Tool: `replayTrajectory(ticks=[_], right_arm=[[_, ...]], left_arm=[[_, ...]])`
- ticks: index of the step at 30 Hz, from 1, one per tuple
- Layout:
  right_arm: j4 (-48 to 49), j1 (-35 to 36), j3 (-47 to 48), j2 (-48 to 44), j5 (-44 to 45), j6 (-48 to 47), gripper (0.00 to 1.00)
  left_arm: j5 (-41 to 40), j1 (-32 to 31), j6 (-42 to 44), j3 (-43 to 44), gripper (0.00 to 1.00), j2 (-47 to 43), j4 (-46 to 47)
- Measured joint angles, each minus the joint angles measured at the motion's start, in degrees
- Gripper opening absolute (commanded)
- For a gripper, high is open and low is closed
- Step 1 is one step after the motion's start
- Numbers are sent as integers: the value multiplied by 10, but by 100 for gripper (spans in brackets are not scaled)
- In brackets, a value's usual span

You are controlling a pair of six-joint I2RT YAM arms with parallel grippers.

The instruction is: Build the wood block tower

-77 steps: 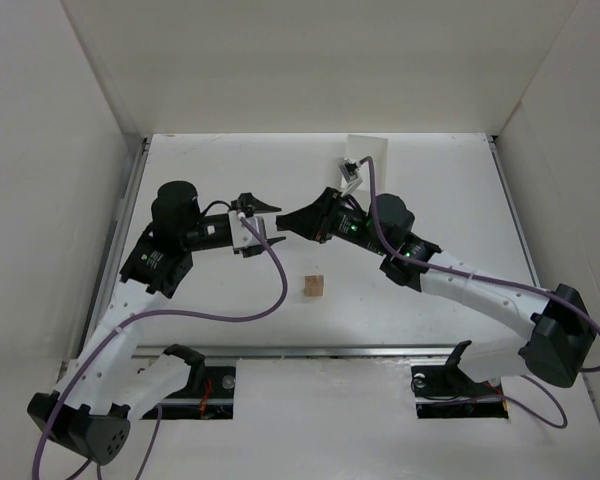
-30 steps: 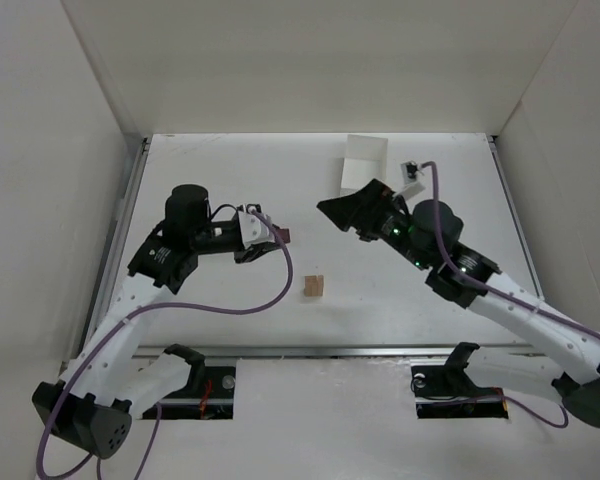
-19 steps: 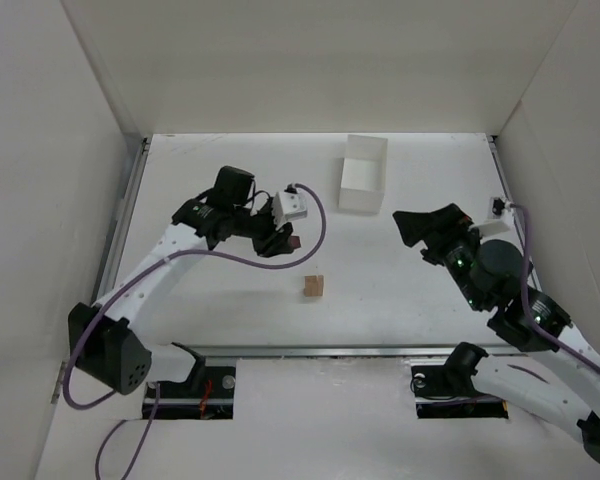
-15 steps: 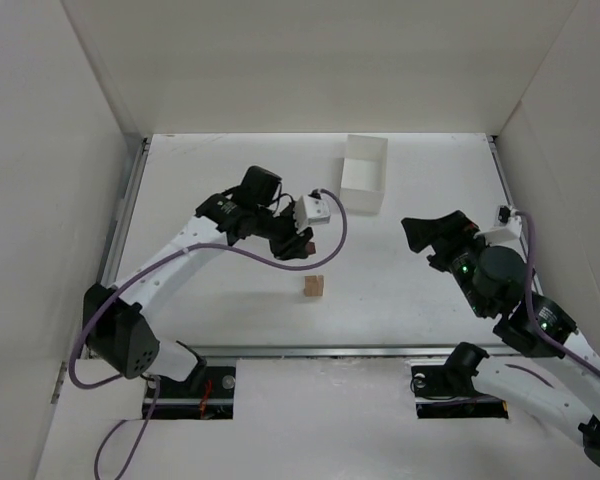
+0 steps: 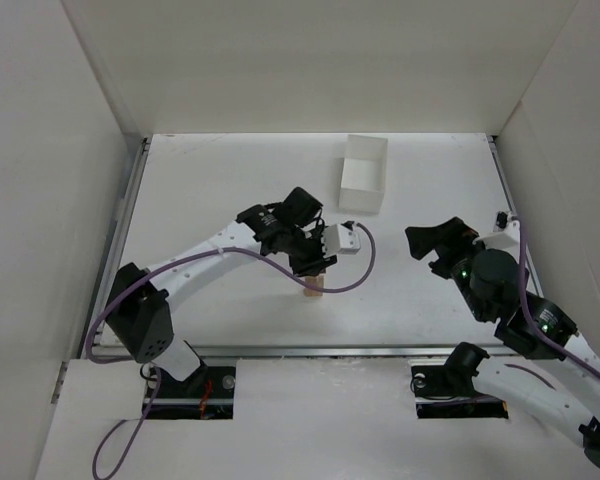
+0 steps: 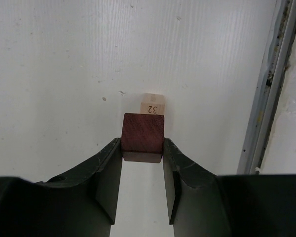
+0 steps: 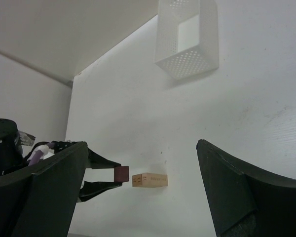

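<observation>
The left arm stretches from the near-left corner toward the middle of the tabletop (image 5: 210, 180) with its wrist bent downward. Its left end effector (image 6: 142, 145) is clamped on the dark reddish-brown block (image 6: 142, 134), held just beside and slightly above the light tan block (image 6: 152, 104) standing on end on the tabletop; contact between the two cannot be confirmed. The right arm sits folded at the near right, its right end effector (image 5: 420, 248) wide open and empty, pointing left, well apart from both blocks and from the white box (image 5: 364, 175) at the far side.
</observation>
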Motion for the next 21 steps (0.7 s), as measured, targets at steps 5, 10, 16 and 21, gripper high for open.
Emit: replayTrajectory(ticks=[5,10,16,21], right_arm=[[-5,0,-1,7,0,0,97],[-9,0,-1,8,0,-1,97],[-9,0,-1,8,0,-1,97],[-10,0,-1,8,0,-1,97]], left_arm=[[-16,-15,7,-4,0,6,15],[-17,-15,6,-35,0,7,33],[-17,-16,1,-73,0,7,45],[-17,-17,-7,-77,0,7,61]])
